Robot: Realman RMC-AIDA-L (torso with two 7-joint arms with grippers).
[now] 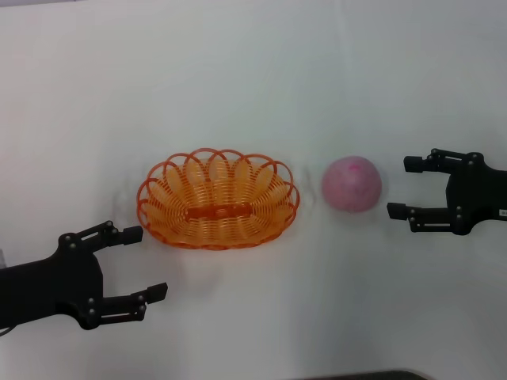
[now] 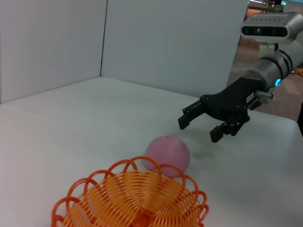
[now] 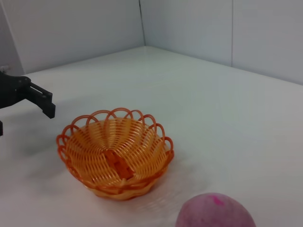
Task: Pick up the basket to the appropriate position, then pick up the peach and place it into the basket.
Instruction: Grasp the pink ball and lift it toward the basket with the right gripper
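Observation:
The orange wire basket (image 1: pixel 217 199) sits on the white table at the middle, empty; it also shows in the left wrist view (image 2: pixel 132 201) and the right wrist view (image 3: pixel 115 152). The pink peach (image 1: pixel 351 184) rests on the table just right of the basket, apart from it; it also shows in the left wrist view (image 2: pixel 167 154) and the right wrist view (image 3: pixel 215 212). My left gripper (image 1: pixel 144 264) is open and empty, near and left of the basket's front left rim. My right gripper (image 1: pixel 400 188) is open and empty, just right of the peach; it also shows in the left wrist view (image 2: pixel 199 125).
The white table (image 1: pixel 253 79) stretches far behind the basket and peach. White walls (image 2: pixel 142 42) enclose the table's far sides. A dark edge (image 1: pixel 364 375) shows at the table's near side.

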